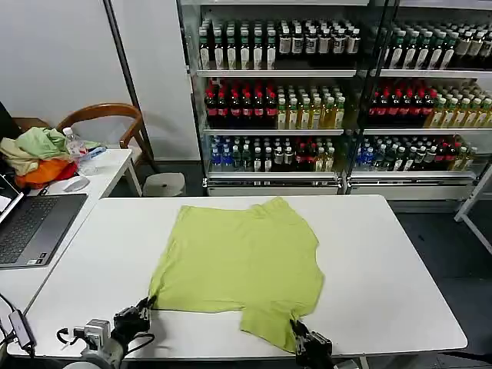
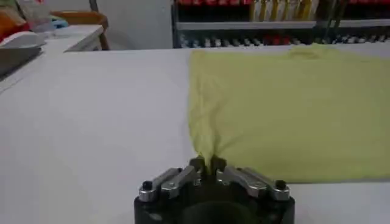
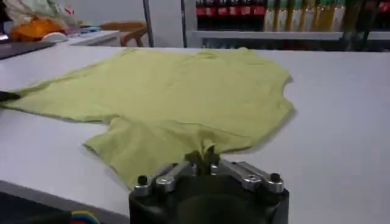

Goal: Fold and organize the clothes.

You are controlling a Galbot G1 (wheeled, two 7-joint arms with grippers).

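Note:
The clothes, one lime yellow-green T-shirt (image 1: 242, 261), lie spread flat on the white table (image 1: 400, 284), plain side up. My left gripper (image 1: 146, 306) is at the table's near edge, shut on the shirt's near left corner (image 2: 206, 159). My right gripper (image 1: 298, 330) is also at the near edge, shut on the edge of the sleeve (image 3: 202, 154) that sticks out toward me. In the right wrist view the shirt (image 3: 177, 91) stretches away across the table; in the left wrist view the shirt (image 2: 286, 103) does the same.
A side table to the left carries a laptop (image 1: 31, 227), a mouse (image 1: 75, 184), a bottle and a heap of green, orange and beige garments (image 1: 38, 154). A wooden chair (image 1: 104, 115) and a stool (image 1: 164, 184) stand behind. Drink coolers (image 1: 307, 92) line the back wall.

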